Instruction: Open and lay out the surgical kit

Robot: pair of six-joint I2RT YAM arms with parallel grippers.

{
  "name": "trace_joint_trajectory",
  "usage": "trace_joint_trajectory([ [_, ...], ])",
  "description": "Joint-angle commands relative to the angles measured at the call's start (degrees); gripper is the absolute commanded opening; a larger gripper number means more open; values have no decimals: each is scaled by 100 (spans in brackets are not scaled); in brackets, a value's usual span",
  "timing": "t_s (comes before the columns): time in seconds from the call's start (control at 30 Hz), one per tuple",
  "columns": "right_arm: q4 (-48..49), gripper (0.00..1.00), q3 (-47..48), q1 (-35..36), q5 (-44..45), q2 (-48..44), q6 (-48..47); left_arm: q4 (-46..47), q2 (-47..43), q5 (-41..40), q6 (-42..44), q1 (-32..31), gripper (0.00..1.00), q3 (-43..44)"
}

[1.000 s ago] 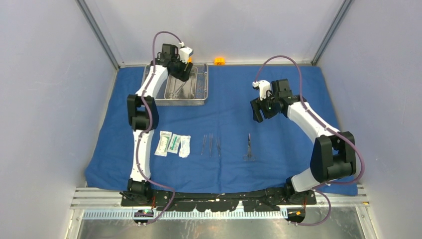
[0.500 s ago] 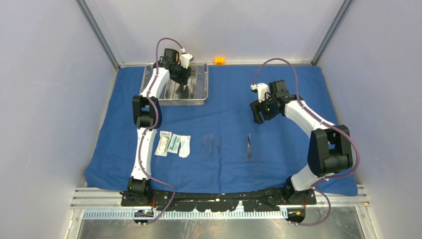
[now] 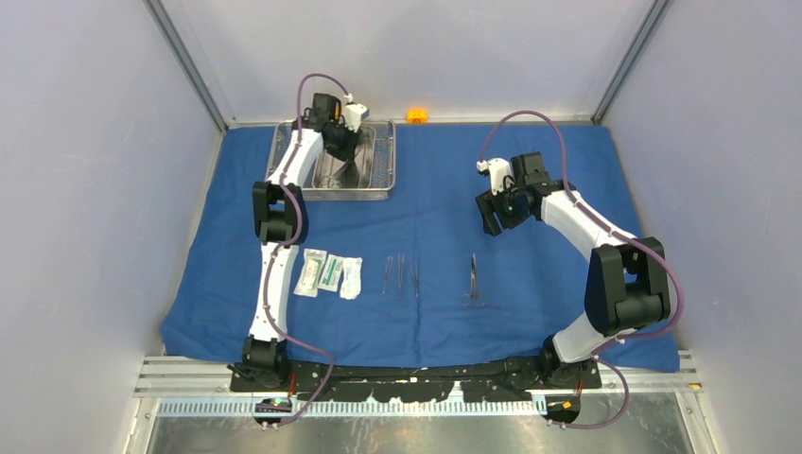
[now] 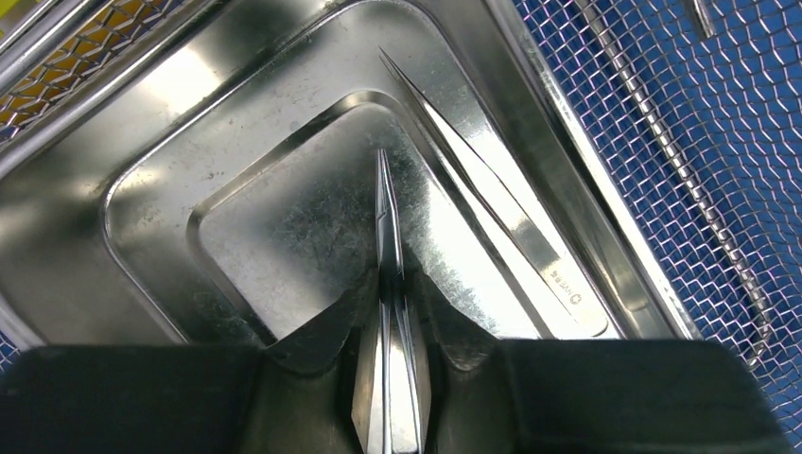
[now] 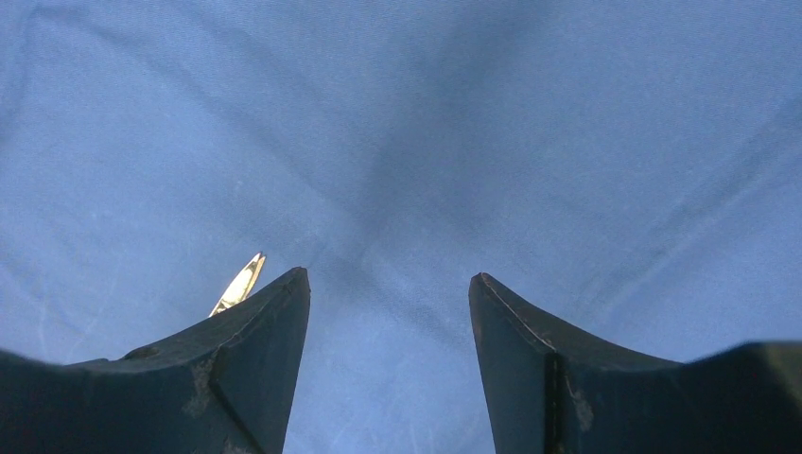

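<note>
The blue cloth wrap point(image 3: 444, 170) lies spread open. The steel mesh basket point(image 3: 383, 161) stands at its back left, with the solid steel tray point(image 4: 189, 161) inside it. My left gripper point(image 3: 342, 151) reaches down into the tray. In the left wrist view it point(image 4: 390, 284) is shut on thin forceps point(image 4: 383, 218), tips on the tray floor. A second pair of forceps point(image 4: 501, 227) leans on the tray's right wall. My right gripper point(image 3: 492, 219) hangs open and empty over bare cloth point(image 5: 473, 142). Scissors point(image 3: 474, 279) lie in front of it, their tip point(image 5: 238, 282) just showing.
Three white-green packets point(image 3: 329, 273) lie in a row at front left. Three thin steel instruments point(image 3: 401, 273) lie side by side to their right. A small orange block point(image 3: 417, 115) sits behind the cloth at the back wall. Grey walls close in both sides.
My left gripper has reached farther down into the tray in the basket, with the arm stretched out. The right arm shifted slightly, its gripper still open over the cloth.
</note>
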Motion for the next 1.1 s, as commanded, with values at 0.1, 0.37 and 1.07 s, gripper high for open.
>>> trace_joint_trajectory([
  [0.1,29,67,141,15,-1,-111,-57,-459,280,-103,-16,15,14,151],
  [0.37,-5,66,141,14,-13,-171,-61,-274,54,-148,32,18,0,185],
  [1.07,-52,66,150,14,-48,-132,-65,133,-509,103,-94,27,10,40],
])
